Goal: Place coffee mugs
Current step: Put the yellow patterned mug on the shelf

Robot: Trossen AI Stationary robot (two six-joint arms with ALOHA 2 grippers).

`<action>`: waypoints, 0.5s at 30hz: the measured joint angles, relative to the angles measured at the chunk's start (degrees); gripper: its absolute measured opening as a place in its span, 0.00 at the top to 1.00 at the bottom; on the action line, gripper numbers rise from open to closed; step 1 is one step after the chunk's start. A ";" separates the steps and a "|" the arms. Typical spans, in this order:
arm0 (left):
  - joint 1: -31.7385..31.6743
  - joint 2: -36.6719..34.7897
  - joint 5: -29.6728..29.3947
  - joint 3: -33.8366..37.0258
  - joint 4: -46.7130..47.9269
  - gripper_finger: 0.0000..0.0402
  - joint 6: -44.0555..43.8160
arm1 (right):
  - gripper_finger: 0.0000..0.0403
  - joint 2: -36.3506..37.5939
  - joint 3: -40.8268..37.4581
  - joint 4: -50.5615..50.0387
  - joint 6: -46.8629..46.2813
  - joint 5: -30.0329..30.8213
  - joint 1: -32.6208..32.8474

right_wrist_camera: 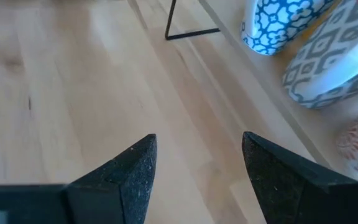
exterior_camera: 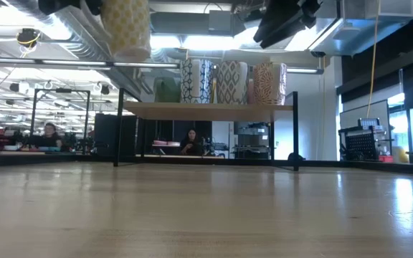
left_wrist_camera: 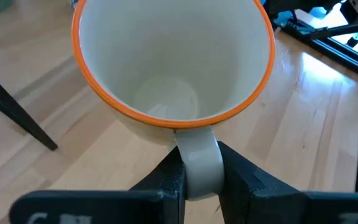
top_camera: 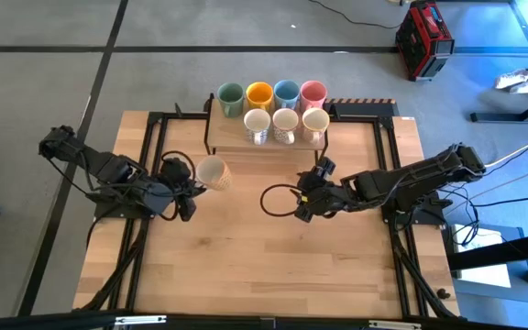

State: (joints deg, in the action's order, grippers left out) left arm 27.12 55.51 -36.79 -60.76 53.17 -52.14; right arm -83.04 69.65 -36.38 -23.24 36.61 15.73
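Note:
A cream mug with an orange rim and a yellow pattern [top_camera: 214,172] hangs above the table's left middle, with my left gripper [top_camera: 193,181] shut on it. In the low view this mug [exterior_camera: 125,25] is well clear of the tabletop. At the far middle, a raised wooden shelf [top_camera: 232,139] bears a back row of green [top_camera: 230,96], orange [top_camera: 258,94], blue [top_camera: 286,93] and pink [top_camera: 313,93] mugs. In front of them stand three patterned cream mugs [top_camera: 285,125]. My right gripper [top_camera: 304,203] hovers open near the table's middle, in front of the shelf, with nothing between its fingers [right_wrist_camera: 135,171]. My left gripper pinches the mug's cream side handle [left_wrist_camera: 197,163] between its two fingers [left_wrist_camera: 169,180], one on each flat side of the loop. The fingers slant down from the table's left. The mug is lifted clear and tilted, its mouth [left_wrist_camera: 173,56] facing back toward the wrist.
The shelf stands on thin black legs [exterior_camera: 119,125] with open space beneath it. Black frame rails [top_camera: 145,165] run along both sides of the tabletop. A black cable loop [top_camera: 278,200] hangs by my right gripper. A red case [top_camera: 423,38] sits on the floor; people sit in the room behind.

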 joint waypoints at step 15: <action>-1.18 0.94 -3.51 -0.27 -2.44 0.87 0.04 | 0.44 1.38 0.00 0.48 1.05 -4.15 0.00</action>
State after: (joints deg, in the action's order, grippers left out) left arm 25.94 56.45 -40.31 -61.04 50.73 -52.10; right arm -81.66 69.65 -35.90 -22.19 32.45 15.73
